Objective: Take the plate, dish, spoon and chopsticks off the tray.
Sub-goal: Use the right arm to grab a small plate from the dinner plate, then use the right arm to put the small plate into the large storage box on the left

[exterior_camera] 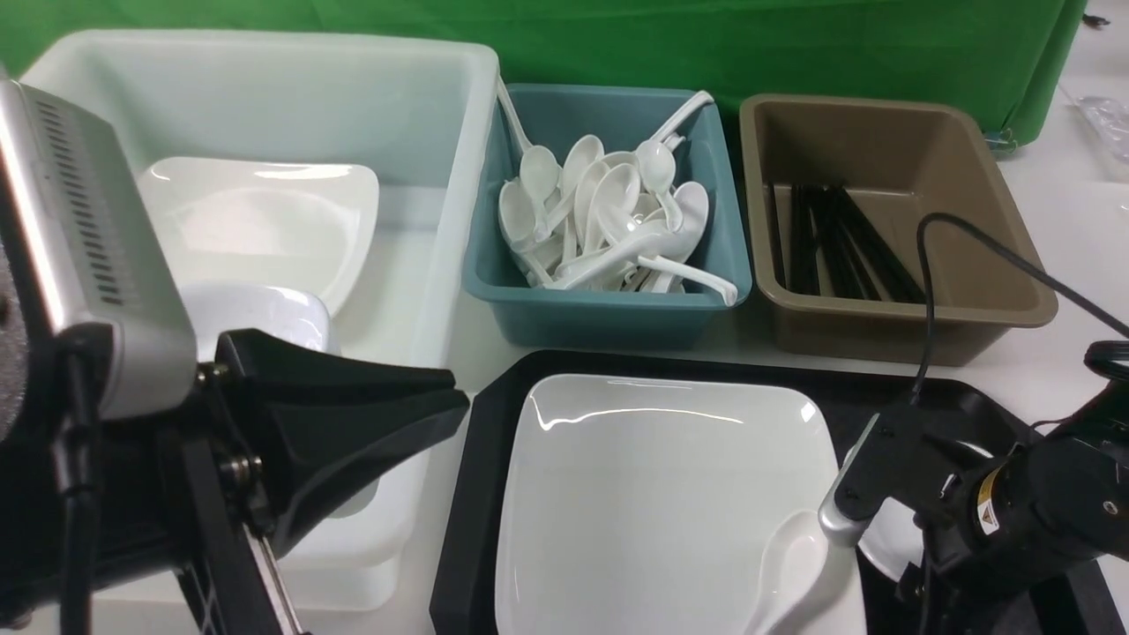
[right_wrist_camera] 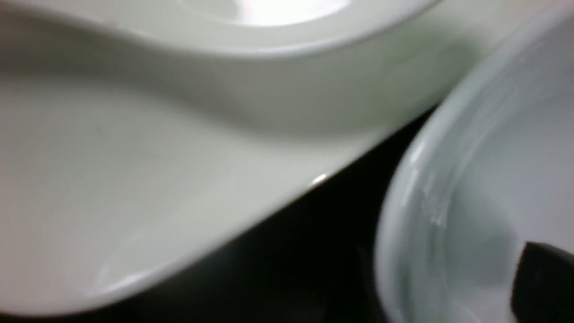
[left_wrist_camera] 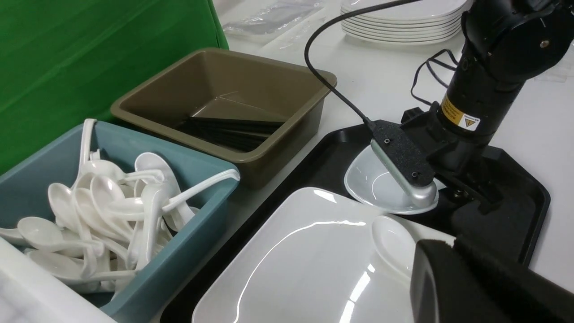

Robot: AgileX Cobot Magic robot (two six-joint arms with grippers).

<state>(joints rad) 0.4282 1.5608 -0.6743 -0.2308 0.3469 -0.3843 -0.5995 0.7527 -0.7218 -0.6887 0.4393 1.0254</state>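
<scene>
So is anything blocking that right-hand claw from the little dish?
Nothing visible does. The right gripper sits right at the dish on the tray. The spoon lies nearby on the plate, not between the two.

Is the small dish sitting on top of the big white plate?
No, the dish sits on the black tray beside the plate, not on it.

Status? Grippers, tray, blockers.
Left gripper shut. Right gripper down at dish rim, jaws unclear. Plate, dish on tray; spoon on plate. Chopsticks seen only in brown bin.
</scene>
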